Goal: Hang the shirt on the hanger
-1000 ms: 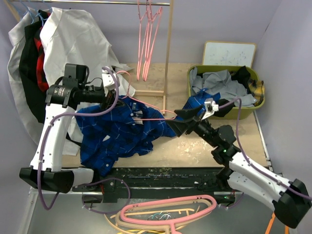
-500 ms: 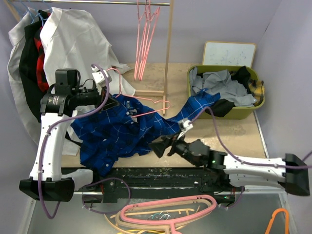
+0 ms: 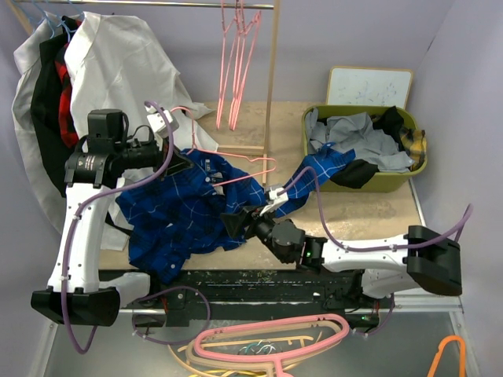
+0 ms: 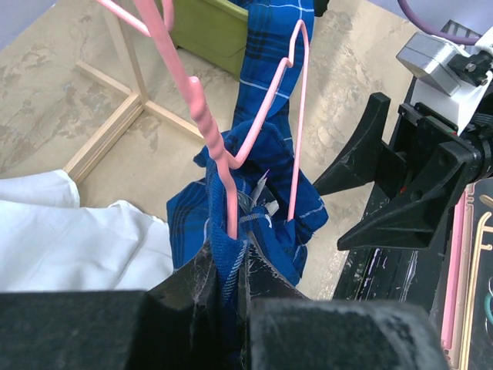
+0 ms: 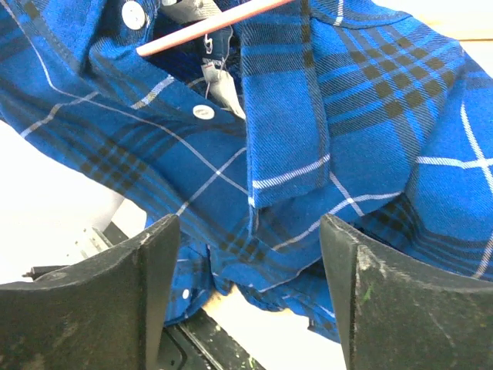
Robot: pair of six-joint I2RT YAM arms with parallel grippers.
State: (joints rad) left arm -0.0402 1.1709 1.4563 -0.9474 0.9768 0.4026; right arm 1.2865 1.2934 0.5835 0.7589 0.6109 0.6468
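The royal-blue checked shirt (image 3: pixel 189 212) lies crumpled on the table, one sleeve trailing right toward the bin. A thin pink hanger (image 3: pixel 240 169) sits partly inside its collar. My left gripper (image 3: pixel 182 162) is shut on the shirt's collar, lifting it; in the left wrist view the hanger (image 4: pixel 223 139) rises from the pinched fabric (image 4: pixel 231 254). My right gripper (image 3: pixel 236 222) is open and empty, low at the shirt's front edge. In the right wrist view its fingers (image 5: pixel 146 285) straddle blue cloth (image 5: pixel 323 131) without touching it.
A green bin (image 3: pixel 365 149) of grey and dark clothes stands at the back right. A wooden rack (image 3: pixel 271 86) holds spare pink hangers (image 3: pixel 236 63). A white garment (image 3: pixel 118 71) hangs at the back left. Thick pink and orange hangers (image 3: pixel 267 345) lie below the near edge.
My right arm has swung left and low, from near the sleeve to the shirt's front edge. My left gripper keeps hold of the collar, pulled slightly sideways.
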